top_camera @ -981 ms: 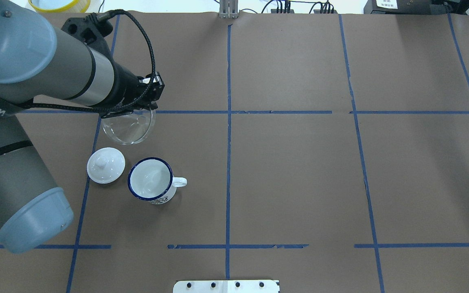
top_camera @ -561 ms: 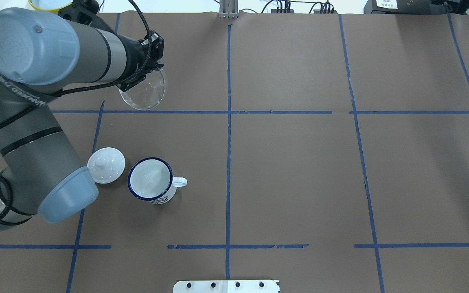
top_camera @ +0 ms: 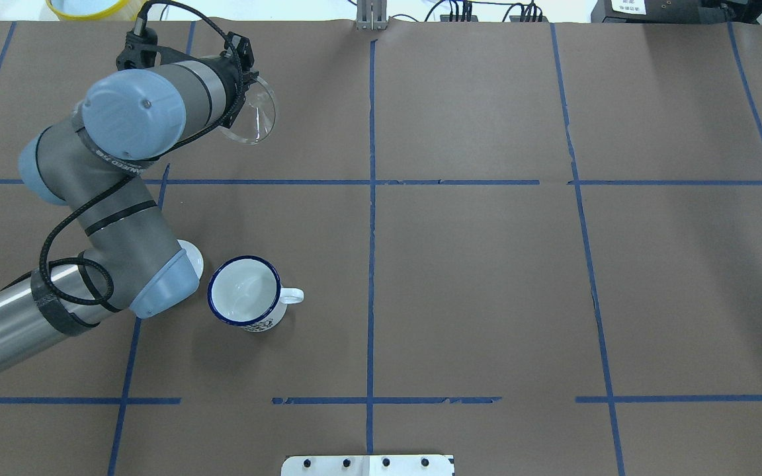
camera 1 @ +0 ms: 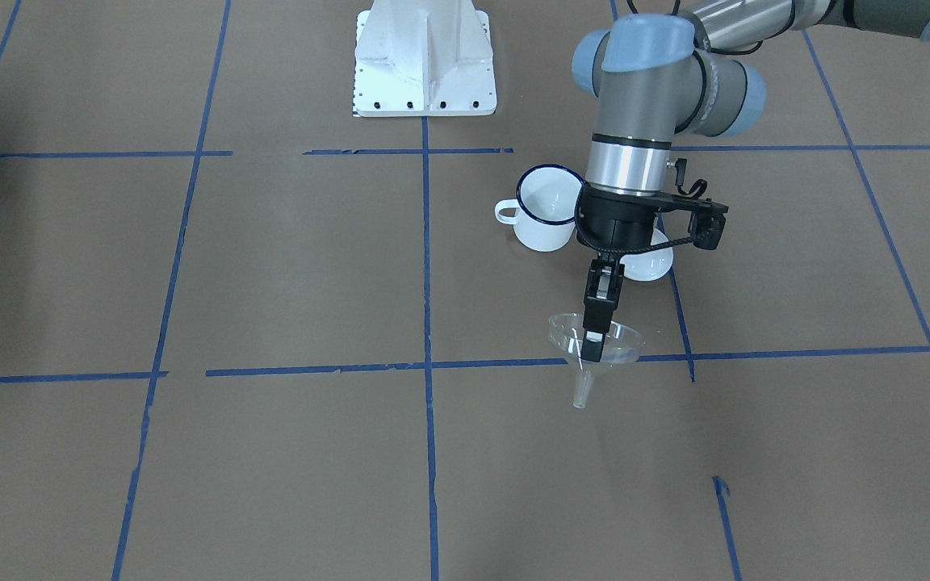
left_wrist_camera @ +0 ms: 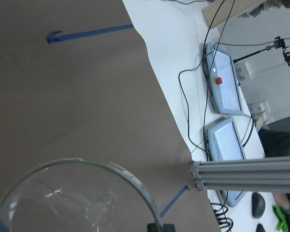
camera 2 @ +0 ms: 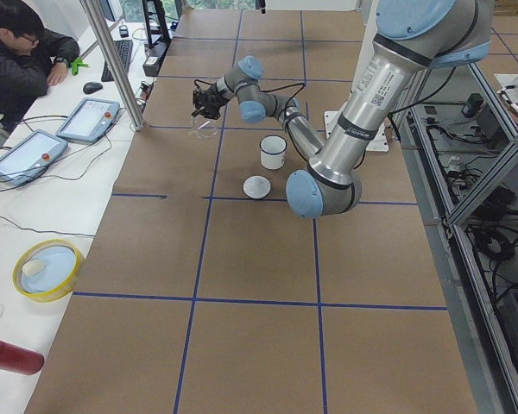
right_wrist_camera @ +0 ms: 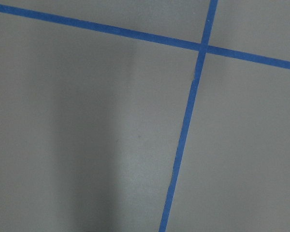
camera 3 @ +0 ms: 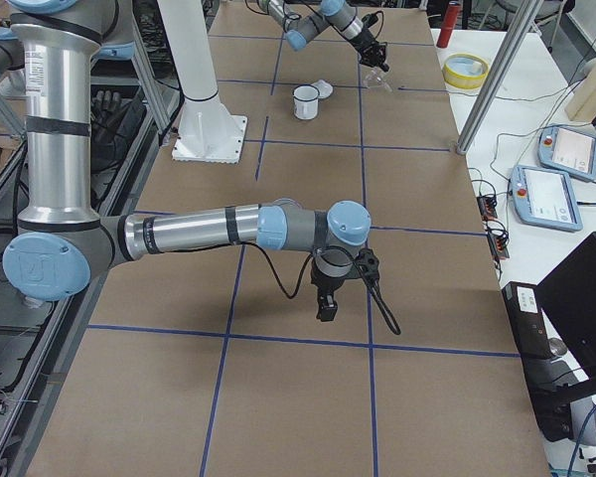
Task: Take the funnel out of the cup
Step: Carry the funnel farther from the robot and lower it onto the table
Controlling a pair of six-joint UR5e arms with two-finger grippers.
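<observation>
My left gripper (camera 1: 592, 349) is shut on the rim of the clear funnel (camera 1: 604, 343) and holds it above the table, stem pointing down and a little tilted. The funnel also shows at the back left in the overhead view (top_camera: 253, 116) and fills the bottom of the left wrist view (left_wrist_camera: 72, 198). The white mug with a blue rim (top_camera: 246, 291) stands upright and empty, well apart from the funnel, handle to the right; it also shows in the front view (camera 1: 547, 211). My right gripper (camera 3: 326, 308) hangs over bare paper far from the mug; I cannot tell if it is open.
A white knobbed lid (camera 1: 649, 260) lies beside the mug, mostly under my left elbow in the overhead view (top_camera: 193, 256). The white robot base plate (camera 1: 425, 60) is nearby. A yellow bowl (camera 2: 47, 269), tablets and an operator (camera 2: 17, 52) are beyond the table's far edge.
My left arm has carried the funnel farther from the mug, toward the table's far edge and slightly right. The elbow now covers most of the lid. The mug has not moved.
</observation>
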